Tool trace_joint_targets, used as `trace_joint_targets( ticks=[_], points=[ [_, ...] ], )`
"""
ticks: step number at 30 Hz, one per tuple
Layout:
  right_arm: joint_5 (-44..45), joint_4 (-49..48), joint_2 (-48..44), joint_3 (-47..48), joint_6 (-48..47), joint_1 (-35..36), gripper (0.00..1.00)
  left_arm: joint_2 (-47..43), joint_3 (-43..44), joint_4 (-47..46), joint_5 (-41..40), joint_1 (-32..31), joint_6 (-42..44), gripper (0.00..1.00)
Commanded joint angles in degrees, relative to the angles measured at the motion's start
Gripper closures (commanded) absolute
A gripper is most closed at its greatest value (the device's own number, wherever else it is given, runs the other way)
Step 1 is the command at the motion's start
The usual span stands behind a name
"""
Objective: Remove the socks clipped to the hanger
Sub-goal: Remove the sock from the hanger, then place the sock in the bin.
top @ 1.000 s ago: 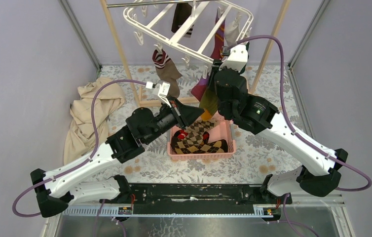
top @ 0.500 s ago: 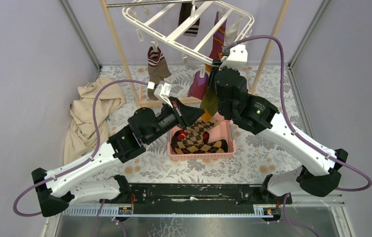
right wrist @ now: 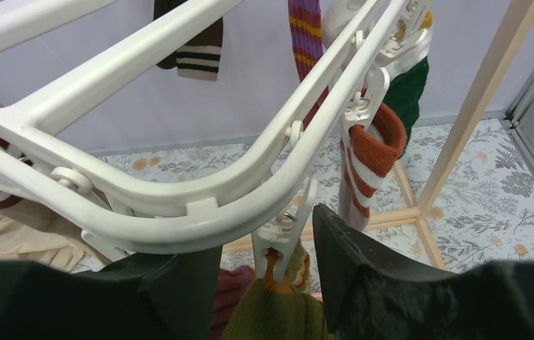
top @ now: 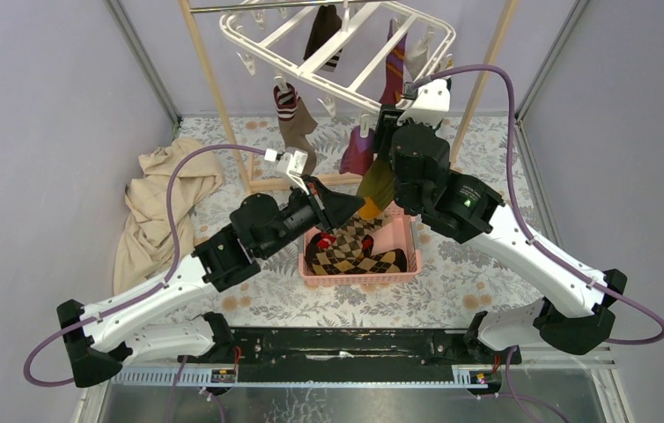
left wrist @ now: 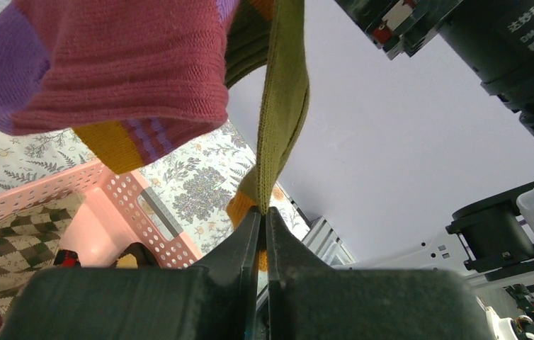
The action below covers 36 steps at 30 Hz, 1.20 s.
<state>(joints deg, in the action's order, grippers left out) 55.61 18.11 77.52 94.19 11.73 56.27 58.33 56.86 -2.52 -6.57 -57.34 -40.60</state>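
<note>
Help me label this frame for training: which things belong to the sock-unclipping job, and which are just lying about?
Job: hanger; olive sock, pinched in the left gripper; its clip, inside the open right gripper; other clipped socks; pink basket holding argyle socks.
Lying about: beige cloth; wooden frame.

Plain lavender walls [top: 38,132] enclose a floral-patterned tabletop [top: 452,284]; a light wooden pole frame [top: 216,97] stands at the back.

You have the hanger [top: 346,53] hung at the back, above the surface [top: 452,282]. Before it sits the basket [top: 359,278] with socks [top: 355,254] inside, and the cloth [top: 157,198] lies to the left.
</note>
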Motion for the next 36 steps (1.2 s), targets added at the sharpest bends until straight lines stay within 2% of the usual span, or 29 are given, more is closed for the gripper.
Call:
trace_joint_targets(
  ticks=[1,5,7,11,15,24,26,27,29,30,34,36],
  points=[
    [4.26,-6.37,-1.71,-0.01,-3.06,-0.28,0.44,0.31,-0.22,-0.29,-0.27,-0.31,-0.27,0.96],
    [6.0,-8.78,-1.37,-0.63,-5.49,-0.28,0.48,0.77,-0.13,-0.3,-0.16,-0.33,-0.36,0.96],
    [6.5,-9.92,-1.15,-1.02,-6.48,-0.29,0.54,0.95,0.0,-0.33,0.05,-0.32,-0.36,0.96],
    [6.36,-11.44,-1.22,-1.8,-7.26,-0.28,0.72,1.25,-0.06,-0.38,0.11,-0.31,-0.45,0.96],
    [5.88,-10.55,-0.58,-1.12,-7.29,-0.28,1.0,1.35,-0.28,-0.48,-0.07,-0.31,-0.53,0.96],
    [4.28,-9.34,-1.62,-2.58,-6.4,-0.29,1.0,0.04,-1.83,-0.16,-0.47,-0.31,-0.83,0.95],
    [3.98,-8.19,-1.79,-2.57,-5.66,-0.28,0.95,-0.09,-2.48,-0.08,-0.21,-0.33,-1.04,0.95],
    [3.45,-7.64,-1.96,-2.79,-5.33,-0.28,0.85,-0.28,-2.91,-0.12,0.02,-0.36,-1.2,0.95],
    [2.13,-6.77,-2.53,-3.72,-4.69,-0.28,0.56,-0.59,-4.29,-0.08,0.28,-0.36,-1.51,0.95],
    [1.55,-6.4,-2.98,-4.51,-4.1,-0.28,0.45,-0.76,-5.01,-0.11,0.24,-0.36,-1.77,0.95],
    [-0.37,-6.07,-5.48,-8.63,-1.78,-0.33,0.3,-0.81,-7.92,-0.18,0.16,-0.32,-2.73,0.96],
    [-1.24,-5.48,-6.67,-10.39,-0.62,-0.29,0.26,-0.63,-9.69,-0.71,0.06,-0.31,-3.34,0.96]
  ],
)
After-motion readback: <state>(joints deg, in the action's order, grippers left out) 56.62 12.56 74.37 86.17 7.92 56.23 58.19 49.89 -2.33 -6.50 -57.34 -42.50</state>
